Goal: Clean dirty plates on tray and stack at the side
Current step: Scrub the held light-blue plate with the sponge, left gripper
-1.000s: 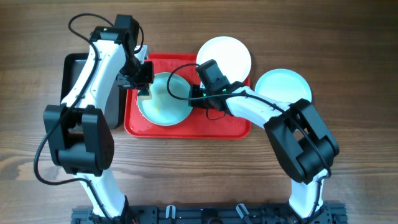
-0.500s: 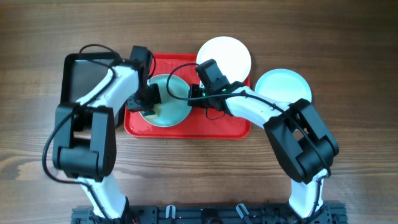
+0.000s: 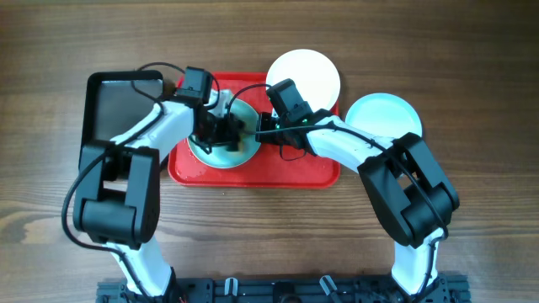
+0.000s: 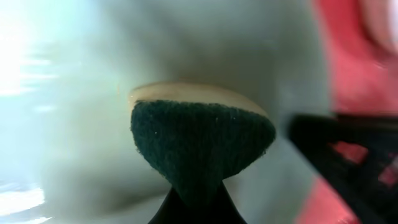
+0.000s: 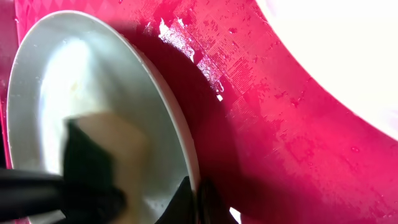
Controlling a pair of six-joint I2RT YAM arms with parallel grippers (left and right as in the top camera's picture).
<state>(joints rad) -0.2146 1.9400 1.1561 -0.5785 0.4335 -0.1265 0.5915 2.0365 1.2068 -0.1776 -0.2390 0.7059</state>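
A pale aqua plate (image 3: 221, 151) sits tilted on the red tray (image 3: 290, 172); it also shows in the right wrist view (image 5: 74, 93). My right gripper (image 3: 259, 128) is shut on its right rim (image 5: 193, 193) and holds that edge up. My left gripper (image 3: 221, 128) is shut on a sponge with a dark green scouring face (image 4: 199, 137) and presses it on the plate's inside (image 4: 74, 124). The sponge shows in the right wrist view (image 5: 93, 168). A cream-white plate (image 3: 305, 74) lies at the tray's back right corner. A second aqua plate (image 3: 383, 118) lies on the table to the right.
A black rectangular tray (image 3: 114, 114) stands left of the red tray. The red tray's floor is wet (image 5: 249, 81). Bare wooden table (image 3: 472, 84) lies to the right and in front.
My left gripper has moved right with the sponge, from the plate's left edge to its middle. The right gripper and plate have stayed put.
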